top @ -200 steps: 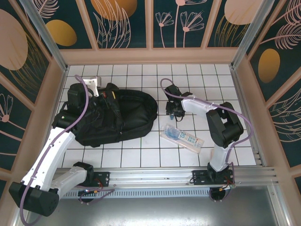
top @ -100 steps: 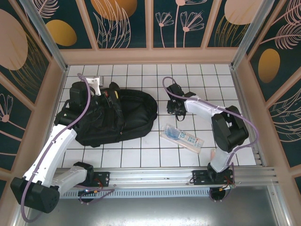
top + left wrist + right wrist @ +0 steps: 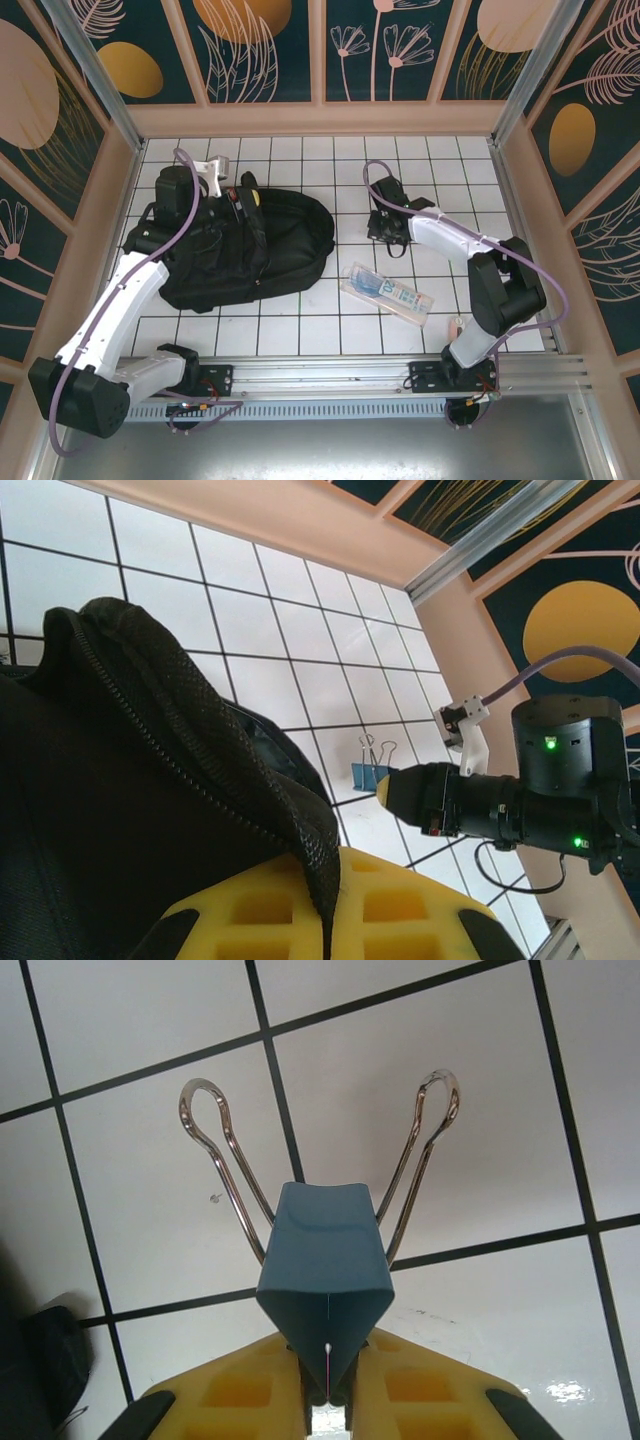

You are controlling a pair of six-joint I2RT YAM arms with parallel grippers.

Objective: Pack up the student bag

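Between the yellow pads (image 3: 240,1400) of the right gripper (image 3: 328,1400) sits the narrow end of a blue metal binder clip (image 3: 325,1260). It is pinched tight, and its two wire loops fan away from the jaws over the white tiled tabletop (image 3: 120,1160). Whether the clip rests on the tiles or hangs just above them cannot be told.

The left gripper (image 3: 325,900) has its jaws pressed together on a fold of black fabric beside a zipper line. That fold belongs to the student bag (image 3: 270,240), a large black soft backpack.

The bag lies with its long axis across the table, and its rounded end points toward the right gripper, which is just off that end. The clip therefore has to travel leftward along the bag to the lifted edge at the middle of its far side. The right arm carries the clip, while the left arm only props the fabric.

In the way, as I judge it, are the raised flap and the left arm lying over the bag. A clear plastic pouch with blue print (image 3: 388,292) lies near the bag's rounded end on the near side, apart from both grippers.
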